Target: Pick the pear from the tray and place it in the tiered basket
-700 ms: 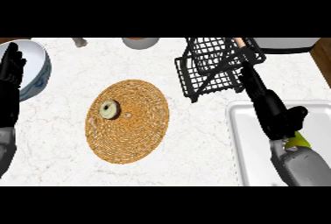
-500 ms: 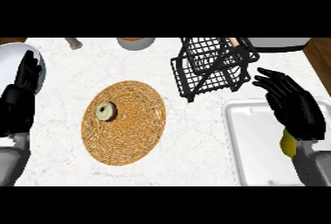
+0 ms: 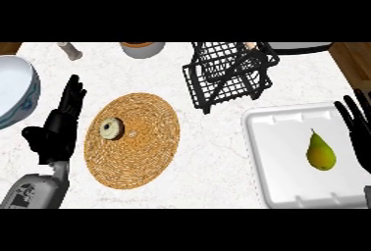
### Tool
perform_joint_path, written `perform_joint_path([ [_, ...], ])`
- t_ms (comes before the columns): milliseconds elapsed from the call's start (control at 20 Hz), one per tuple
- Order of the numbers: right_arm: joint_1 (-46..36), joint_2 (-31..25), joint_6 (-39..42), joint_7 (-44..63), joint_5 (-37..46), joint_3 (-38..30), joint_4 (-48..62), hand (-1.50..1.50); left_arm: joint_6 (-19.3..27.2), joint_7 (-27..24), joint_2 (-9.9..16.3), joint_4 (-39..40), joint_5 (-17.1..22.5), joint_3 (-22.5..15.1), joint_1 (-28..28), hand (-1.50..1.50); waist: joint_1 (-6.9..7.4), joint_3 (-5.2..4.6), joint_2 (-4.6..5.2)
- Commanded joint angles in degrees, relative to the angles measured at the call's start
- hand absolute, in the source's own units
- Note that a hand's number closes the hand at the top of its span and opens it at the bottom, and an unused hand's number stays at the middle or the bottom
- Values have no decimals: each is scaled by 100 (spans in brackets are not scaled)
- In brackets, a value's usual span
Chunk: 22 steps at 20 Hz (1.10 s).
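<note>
One pear [image 3: 320, 152] is lying on one white tray [image 3: 270, 162]. One black wire basket [image 3: 228, 73] is standing behind it. One round woven mat [image 3: 134, 139] is carrying one small disc [image 3: 111, 128]. Two black hands, left [image 3: 56, 132] and right [image 3: 357, 125], are showing, and one white bowl [image 3: 14, 93] is sitting at the left edge.

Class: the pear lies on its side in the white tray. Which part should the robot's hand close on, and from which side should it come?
Grip the pear round its wide lower belly, coming down from above with the right hand, which is open beside it. It lies flat, stem pointing away from the robot, and the tray's raised rim hampers a sideways approach.
</note>
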Motion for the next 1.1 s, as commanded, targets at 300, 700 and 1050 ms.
perform_joint_path([
  [300,989,-2052,3923,665,-1012,-1339,1443,-150,181,-126,-483,-22,-256,-470,62,0,236,-50,18],
  [700,972,-3742,5083,72,1441,-1882,808,-150,159,-247,-602,-82,-342,-686,276,0,429,-71,-3],
  [1050,795,-3734,5077,-706,3887,-1773,185,-150,133,71,-691,-5,-328,-634,-91,0,491,-69,2],
])
